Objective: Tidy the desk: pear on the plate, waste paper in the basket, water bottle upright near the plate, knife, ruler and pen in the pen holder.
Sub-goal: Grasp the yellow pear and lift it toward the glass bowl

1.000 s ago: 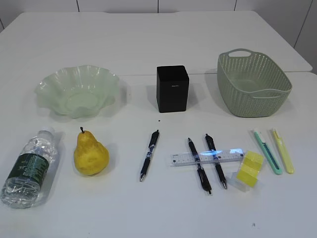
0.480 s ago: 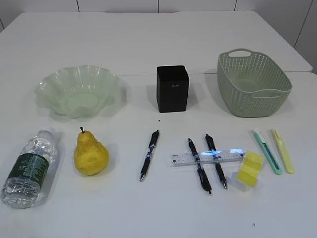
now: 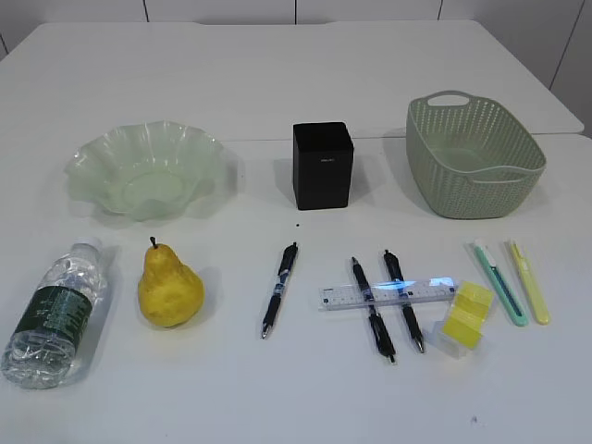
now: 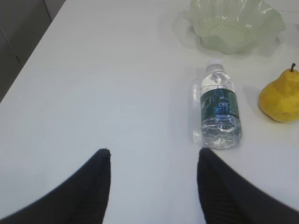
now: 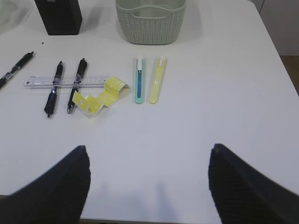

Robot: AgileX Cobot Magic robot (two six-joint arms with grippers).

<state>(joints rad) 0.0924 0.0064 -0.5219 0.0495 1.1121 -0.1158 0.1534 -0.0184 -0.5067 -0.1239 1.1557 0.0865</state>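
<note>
Exterior view: neither arm is showing. Along the far row, the plate is sitting at left, the pen holder in the middle, the basket at right. Along the near row, the water bottle is lying on its side at far left, long axis running near-to-far, cap pointing toward the plate. The pear is standing just right of it. One pen is lying alone mid-desk; the ruler is lying left-to-right across two more pens. The waste paper is touching the ruler's right end. Two knives, one teal, one yellow, are lying side by side near the basket. The pale mark on the pen holder is too small to read.

Left wrist view: the left gripper is hovering with fingers spread, holding nothing. The bottle is lying ahead and to the right, pear beyond it at right, plate farther off. Judgement: this arm is nearer for bottle and pear. Label text unreadable.

Right wrist view: the right gripper is hovering wide apart, empty. Waste paper, knives and ruler are lying ahead, left of centre; the basket is straight beyond. Judgement: this arm is nearer for them.
</note>
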